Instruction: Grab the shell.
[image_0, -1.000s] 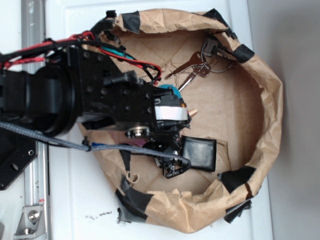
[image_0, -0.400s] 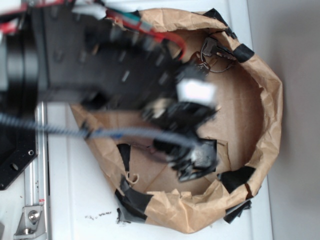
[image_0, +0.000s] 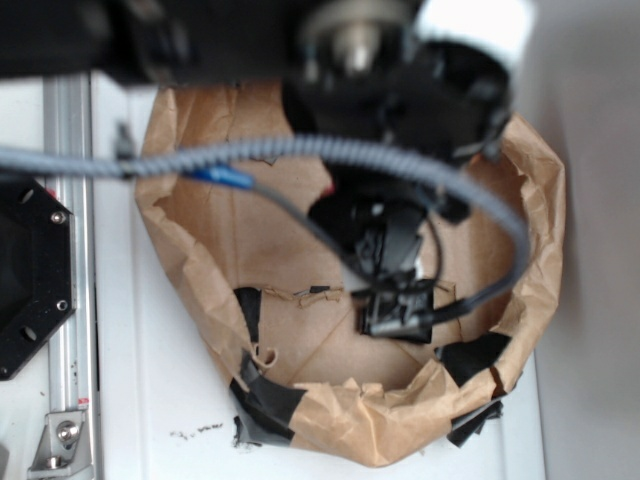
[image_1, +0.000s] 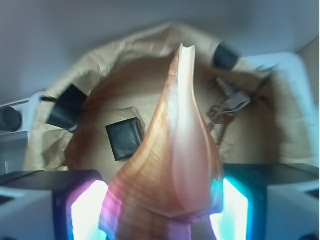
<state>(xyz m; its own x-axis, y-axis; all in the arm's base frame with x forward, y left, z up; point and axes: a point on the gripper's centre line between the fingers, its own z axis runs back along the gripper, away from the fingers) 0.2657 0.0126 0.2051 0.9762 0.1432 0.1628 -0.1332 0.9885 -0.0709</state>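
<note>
In the wrist view the shell (image_1: 177, 150), orange-tan with a long pale point, fills the middle of the frame. It stands between my two lit fingers (image_1: 87, 210), and its point aims away from me over the bowl. My gripper (image_1: 157, 210) is shut on the shell's wide whorled end. It is held well above the bowl floor. In the exterior view the gripper (image_0: 385, 235) is a dark blur over the bowl, and the arm hides the shell there.
A brown paper bowl (image_0: 540, 220) with black tape patches lies under the gripper. On its floor are a black square pad (image_1: 125, 139) and a bunch of keys (image_1: 225, 107). A grey cable (image_0: 300, 150) loops across the bowl. A black base plate (image_0: 30, 280) sits at the left.
The arm has risen from the bowl floor toward the exterior camera and shifted right. It now blurs across the top of that view and covers the keys.
</note>
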